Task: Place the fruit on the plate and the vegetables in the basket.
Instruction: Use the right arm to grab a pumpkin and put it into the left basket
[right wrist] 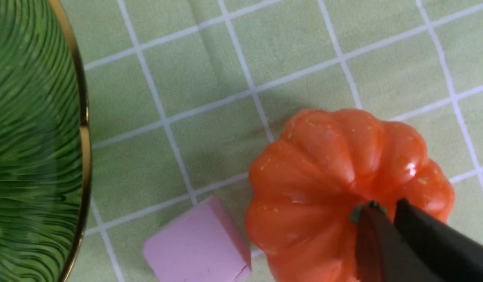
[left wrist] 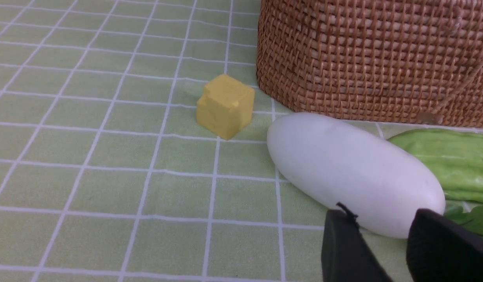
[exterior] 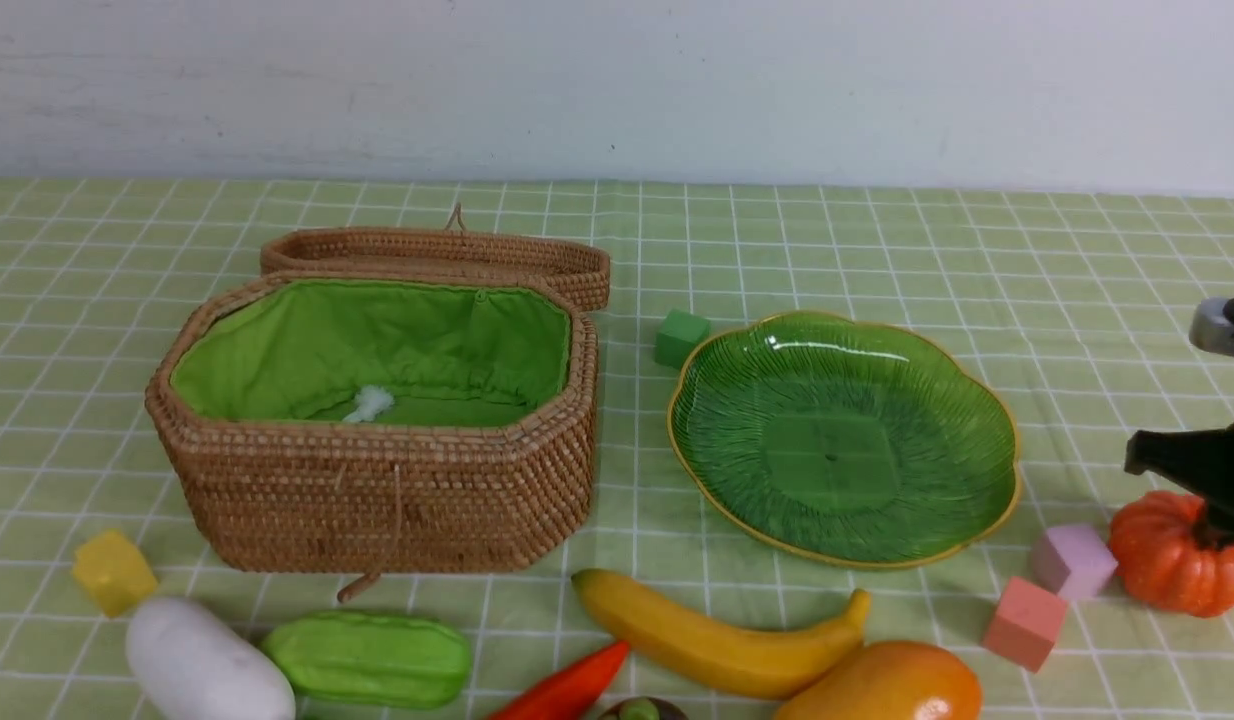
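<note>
In the front view, the open basket (exterior: pixel 377 500) sits left of centre on the checked tabletop (exterior: pixel 977 250), its lid (exterior: pixel 437 250) lying behind it. The plate (exterior: pixel 837 440) lies right of centre and carries nothing. Along the bottom edge, from left to right, lie the white radish (exterior: pixel 207 665), the green gourd (exterior: pixel 372 658), the red-orange vegetable (exterior: pixel 567 690), the mangosteen (exterior: pixel 639 710), which is cut off by the frame, the banana (exterior: pixel 712 640) and the mango (exterior: pixel 882 685). At the right edge the pumpkin (exterior: pixel 1162 555) stands on the cloth with the right hand (exterior: pixel 1222 520) down on its top. A yellow cube (exterior: pixel 112 572) sits lower left, a green cube (exterior: pixel 680 338) just beside the plate's far-left rim, and a lilac cube (exterior: pixel 1074 560) and a salmon cube (exterior: pixel 1024 622) between plate and pumpkin.

In the left wrist view, the left hand (left wrist: pixel 382 214) has its fingers spread and grips nothing. The radish's rounded end lies right at the gap, with the gourd beside it, the yellow cube and the basket wall beyond.

In the right wrist view, the right hand's fingers are pressed together on the pumpkin's small green stem. The lilac cube lies just beside the pumpkin, and the plate's gold rim is near.
</note>
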Controlling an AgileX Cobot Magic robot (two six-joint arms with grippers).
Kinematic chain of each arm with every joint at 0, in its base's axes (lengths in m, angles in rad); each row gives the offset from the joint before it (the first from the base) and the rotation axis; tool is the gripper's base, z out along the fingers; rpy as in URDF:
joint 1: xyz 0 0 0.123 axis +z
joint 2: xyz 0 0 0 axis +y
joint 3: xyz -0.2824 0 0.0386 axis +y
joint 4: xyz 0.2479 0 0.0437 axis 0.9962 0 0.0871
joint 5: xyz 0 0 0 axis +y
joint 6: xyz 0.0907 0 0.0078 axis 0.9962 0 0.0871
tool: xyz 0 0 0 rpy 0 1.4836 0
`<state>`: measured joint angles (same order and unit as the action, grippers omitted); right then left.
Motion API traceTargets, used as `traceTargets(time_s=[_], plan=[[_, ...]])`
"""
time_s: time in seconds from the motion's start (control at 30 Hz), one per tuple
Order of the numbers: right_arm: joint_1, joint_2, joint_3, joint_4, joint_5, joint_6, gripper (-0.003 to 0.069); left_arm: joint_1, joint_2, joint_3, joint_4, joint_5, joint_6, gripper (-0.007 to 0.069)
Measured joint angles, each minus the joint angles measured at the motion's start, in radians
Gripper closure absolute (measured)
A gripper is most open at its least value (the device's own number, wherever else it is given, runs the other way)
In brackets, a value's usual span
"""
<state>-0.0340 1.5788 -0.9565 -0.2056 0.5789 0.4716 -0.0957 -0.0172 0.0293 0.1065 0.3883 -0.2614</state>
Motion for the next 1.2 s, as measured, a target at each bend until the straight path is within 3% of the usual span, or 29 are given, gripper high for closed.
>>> traceTargets(time_s=[0.27,0.33,0.47,0.57,0.77,1.0,1.2], plan=[[0.001,-0.195,-0.164,0.069,0.036,-0.060,0.0631,0.000,0.000,0.000,0.000,0.000,0.000,0.0386],[0.033,-0.247,-0.263,0.152,0.009,-0.135,0.0631,0.000,0.000,0.000,0.000,0.000,0.000,0.0386],[0.157,-0.262,-0.370,0.318,-0.057,-0.297,0.0631,0.000,0.000,0.000,0.000,0.000,0.000,0.0386],[0.380,-0.206,-0.462,0.541,-0.133,-0.539,0.0631,0.000,0.000,0.000,0.000,0.000,0.000,0.0386],[0.637,0.029,-0.600,0.723,-0.174,-0.821,0.0631,0.000,0.000,0.000,0.000,0.000,0.000,0.0386],[0.696,0.364,-0.827,0.755,-0.108,-0.855,0.0630,0.000,0.000,0.000,0.000,0.000,0.000,0.0386],[0.696,0.495,-0.876,0.754,-0.102,-0.855,0.0569,0.000,0.000,0.000,0.000,0.000,0.000,0.0386]])
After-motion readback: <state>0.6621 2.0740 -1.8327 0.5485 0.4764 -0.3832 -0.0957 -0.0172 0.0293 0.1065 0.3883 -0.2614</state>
